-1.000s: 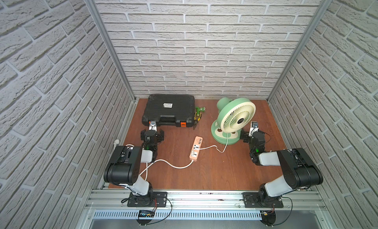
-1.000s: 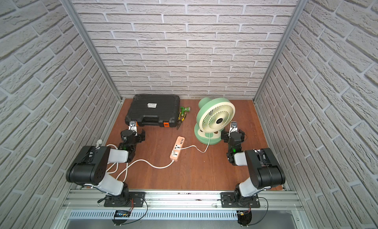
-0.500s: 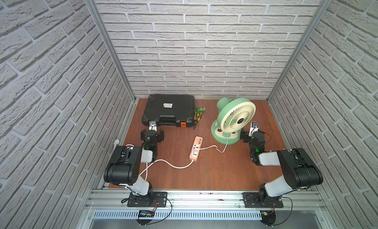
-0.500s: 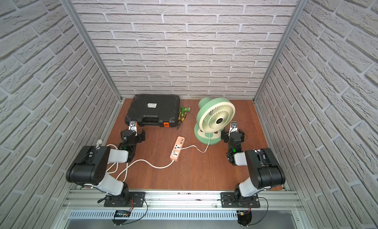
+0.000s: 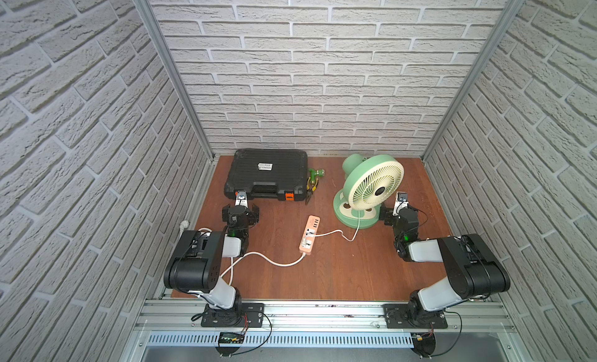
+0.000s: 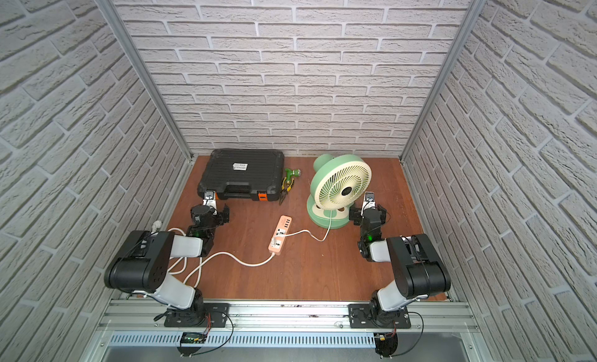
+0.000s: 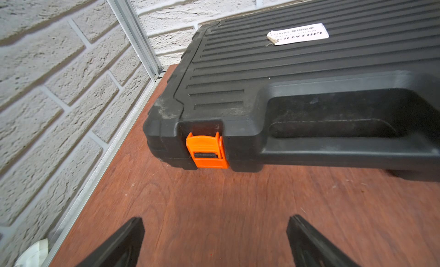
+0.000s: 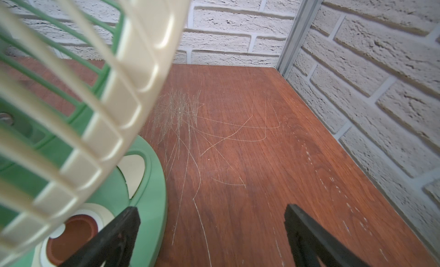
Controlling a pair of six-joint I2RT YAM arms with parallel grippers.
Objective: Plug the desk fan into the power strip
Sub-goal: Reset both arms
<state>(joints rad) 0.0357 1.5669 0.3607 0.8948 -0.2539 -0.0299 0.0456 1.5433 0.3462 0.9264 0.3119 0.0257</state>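
The mint-green desk fan (image 5: 371, 189) (image 6: 342, 190) stands upright at the back right, and its cream grille (image 8: 95, 111) and green base (image 8: 152, 182) fill one side of the right wrist view. Its thin white cord (image 5: 350, 239) runs to the middle of the salmon-pink power strip (image 5: 309, 236) (image 6: 280, 231) at the table's centre; whether the plug is seated I cannot tell. My right gripper (image 5: 400, 215) (image 8: 212, 209) is open, low beside the fan's base, with nothing between its fingers. My left gripper (image 5: 240, 212) (image 7: 215, 220) is open and empty over bare wood.
A black toolcase (image 5: 266, 174) (image 7: 285, 87) with orange latches lies at the back left, just ahead of my left gripper. Yellow-handled pliers (image 5: 313, 181) lie beside it. The strip's thick white cable (image 5: 265, 257) loops towards the left arm's base. Brick walls close three sides.
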